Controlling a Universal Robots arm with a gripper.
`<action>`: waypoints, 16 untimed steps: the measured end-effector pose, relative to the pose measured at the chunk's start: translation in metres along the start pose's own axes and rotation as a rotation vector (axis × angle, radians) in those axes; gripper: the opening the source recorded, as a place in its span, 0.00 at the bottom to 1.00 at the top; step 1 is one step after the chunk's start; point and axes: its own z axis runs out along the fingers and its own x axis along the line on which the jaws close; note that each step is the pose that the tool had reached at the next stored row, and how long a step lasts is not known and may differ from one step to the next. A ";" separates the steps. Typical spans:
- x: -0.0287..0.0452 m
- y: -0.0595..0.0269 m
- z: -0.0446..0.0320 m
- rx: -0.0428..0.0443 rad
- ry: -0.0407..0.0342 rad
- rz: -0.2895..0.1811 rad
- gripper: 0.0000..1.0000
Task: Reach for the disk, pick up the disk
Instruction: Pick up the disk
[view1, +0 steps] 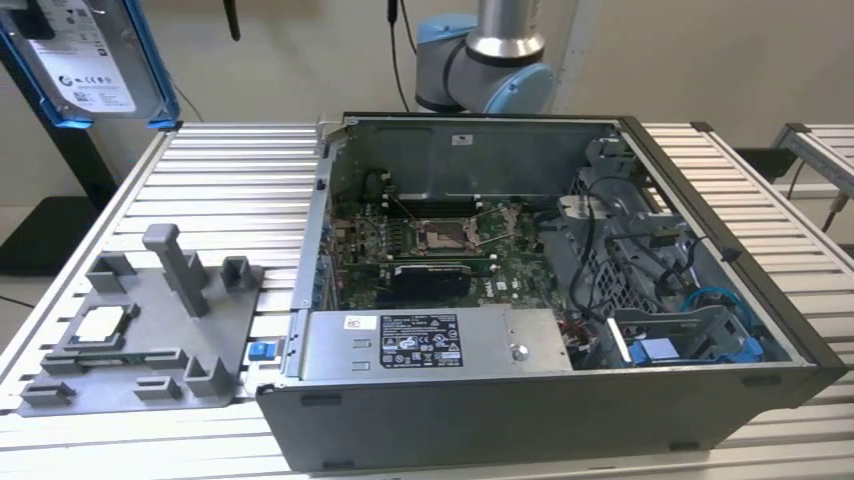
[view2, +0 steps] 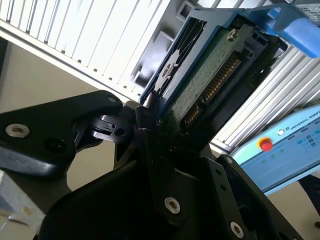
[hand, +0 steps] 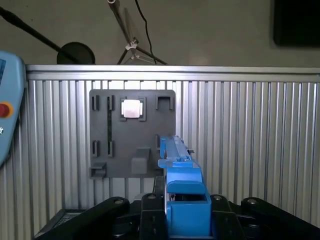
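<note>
The gripper (view2: 162, 125) clamps the disk (view1: 91, 60), white label showing, above the table, toward the exterior view's left.

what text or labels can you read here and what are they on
No text reads in full.
Disk: white label, print too small to read.
Power supply: white and black labels, print too small to read.
Pendant: pale lettering by a red button, cut off at the edge.

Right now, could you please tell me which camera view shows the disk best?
The exterior view: the disk shows its labelled face between blue rails. The second wrist view shows its green circuit-board side close up; the first wrist view sees it edge-on.
</note>
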 end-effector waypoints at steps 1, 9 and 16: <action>0.0000 -0.0015 0.0000 0.0000 -0.0001 0.000 0.00; -0.0002 -0.0137 -0.0001 0.0000 0.0000 0.000 0.00; -0.0004 -0.0236 -0.0003 -0.0001 0.0000 0.000 0.00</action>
